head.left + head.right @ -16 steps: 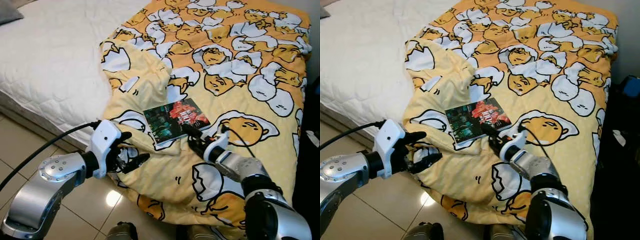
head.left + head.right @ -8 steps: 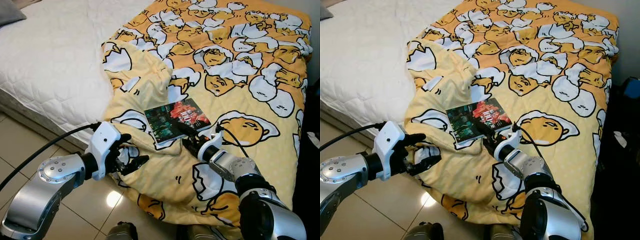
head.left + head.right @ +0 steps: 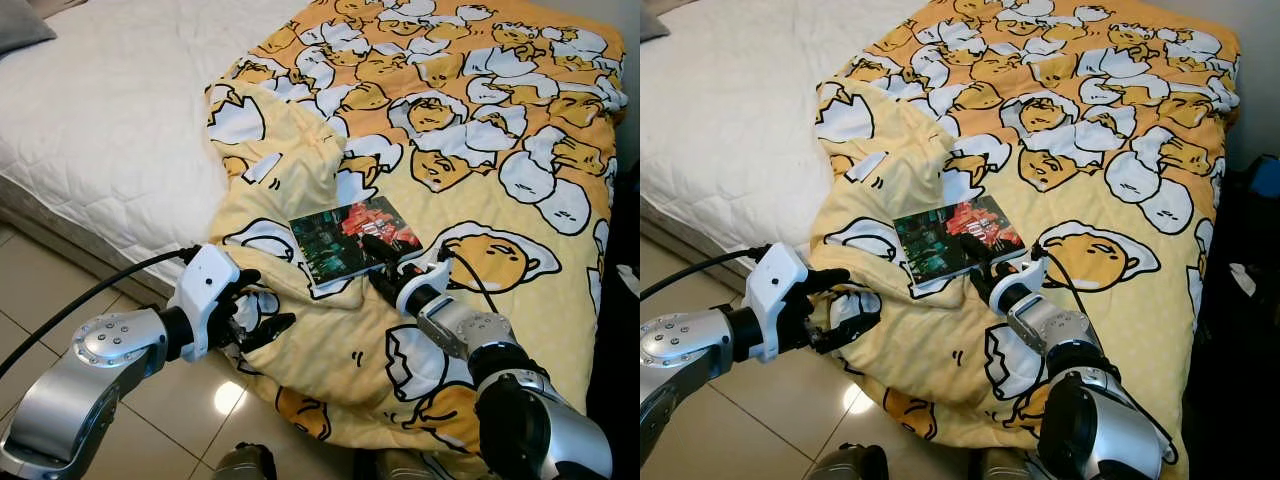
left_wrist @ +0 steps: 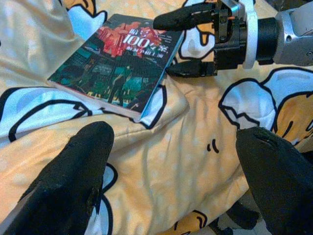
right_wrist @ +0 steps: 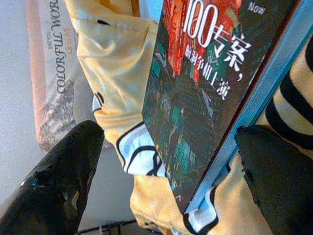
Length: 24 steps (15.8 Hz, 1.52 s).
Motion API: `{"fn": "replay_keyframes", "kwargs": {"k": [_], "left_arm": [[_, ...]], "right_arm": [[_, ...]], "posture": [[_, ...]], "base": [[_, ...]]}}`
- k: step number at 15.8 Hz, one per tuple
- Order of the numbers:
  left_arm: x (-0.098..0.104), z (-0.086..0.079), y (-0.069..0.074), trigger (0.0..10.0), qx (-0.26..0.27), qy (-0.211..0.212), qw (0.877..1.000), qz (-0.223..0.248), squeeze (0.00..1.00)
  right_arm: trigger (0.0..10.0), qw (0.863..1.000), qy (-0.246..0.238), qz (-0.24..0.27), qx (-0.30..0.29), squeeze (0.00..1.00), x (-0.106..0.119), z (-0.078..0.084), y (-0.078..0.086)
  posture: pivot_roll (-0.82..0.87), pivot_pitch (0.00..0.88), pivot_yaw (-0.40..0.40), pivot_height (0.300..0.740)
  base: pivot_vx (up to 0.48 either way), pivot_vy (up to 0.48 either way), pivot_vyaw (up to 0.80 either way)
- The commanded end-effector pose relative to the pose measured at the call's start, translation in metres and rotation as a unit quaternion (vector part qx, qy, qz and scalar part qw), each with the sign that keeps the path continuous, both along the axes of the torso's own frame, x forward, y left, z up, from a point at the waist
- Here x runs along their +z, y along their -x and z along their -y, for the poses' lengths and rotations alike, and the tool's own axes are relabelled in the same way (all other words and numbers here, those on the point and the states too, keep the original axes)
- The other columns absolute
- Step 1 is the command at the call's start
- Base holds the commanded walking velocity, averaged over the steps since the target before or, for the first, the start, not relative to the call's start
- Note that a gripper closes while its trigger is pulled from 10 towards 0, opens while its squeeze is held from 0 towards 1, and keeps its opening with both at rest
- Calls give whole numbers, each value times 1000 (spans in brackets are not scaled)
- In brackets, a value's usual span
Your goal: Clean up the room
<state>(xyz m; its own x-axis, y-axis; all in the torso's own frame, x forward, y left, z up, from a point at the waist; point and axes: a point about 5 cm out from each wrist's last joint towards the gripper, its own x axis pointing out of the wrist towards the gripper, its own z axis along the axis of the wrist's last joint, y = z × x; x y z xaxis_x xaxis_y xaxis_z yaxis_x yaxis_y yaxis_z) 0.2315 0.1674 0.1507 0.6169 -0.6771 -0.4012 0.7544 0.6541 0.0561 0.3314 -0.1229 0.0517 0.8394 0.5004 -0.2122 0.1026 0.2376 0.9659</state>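
Book (image 5: pixel 205 98) cut off by right wrist view's edge; small cover print unreadable.

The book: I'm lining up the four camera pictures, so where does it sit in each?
Left eye view: book at the centre, flat on the egg-print blanket.
Right eye view: at the centre.
Left wrist view: upper left.
Right wrist view: middle to right, seen at a slant.
Shared landmark: the open right pincer, straddling the book's corner.

the scene is evenly and brightly lit; a glare spot is seen on the floor tiles (image 3: pixel 228 397); wrist-view fingertips (image 4: pixel 73 181) are blurred.
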Motion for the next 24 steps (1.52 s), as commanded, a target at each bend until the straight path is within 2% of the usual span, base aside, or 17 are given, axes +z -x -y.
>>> {"fn": "replay_keyframes", "kwargs": {"k": [1, 5, 12, 15, 20, 24], "left_arm": [[4, -1, 4, 10000, -8, -1, 1000, 2, 1000], [5, -5, 7, 10000, -5, -8, 1000, -3, 1000], [6, -5, 13, 10000, -9, -10, 1000, -14, 1000], [6, -7, 15, 10000, -11, -14, 1000, -19, 1000], [8, -6, 15, 10000, -16, -16, 1000, -19, 1000], [9, -6, 14, 10000, -11, -15, 1000, -14, 1000]], "right_arm": [[10000, 1000, -7, 1, -4, 0, 4, -4, -4], [10000, 1000, 21, -6, 0, 0, 0, -10, -4], [10000, 999, 29, -13, -28, 0, -12, -1, 3], [10000, 999, 9, 4, -48, 0, -5, 0, -3], [10000, 995, -18, 57, -79, 0, 20, 5, -21], [10000, 994, -23, 77, -78, 0, 31, 6, -27]], "posture": [[65, 177, 4, 740], [79, 194, 7, 740], [108, 221, 20, 740], [123, 231, 29, 740], [125, 223, 24, 740], [130, 216, 9, 740]], "base": [[0, 0, 0], [0, 0, 0], [0, 0, 0], [0, 0, 0], [0, 0, 0], [0, 0, 0]]}}
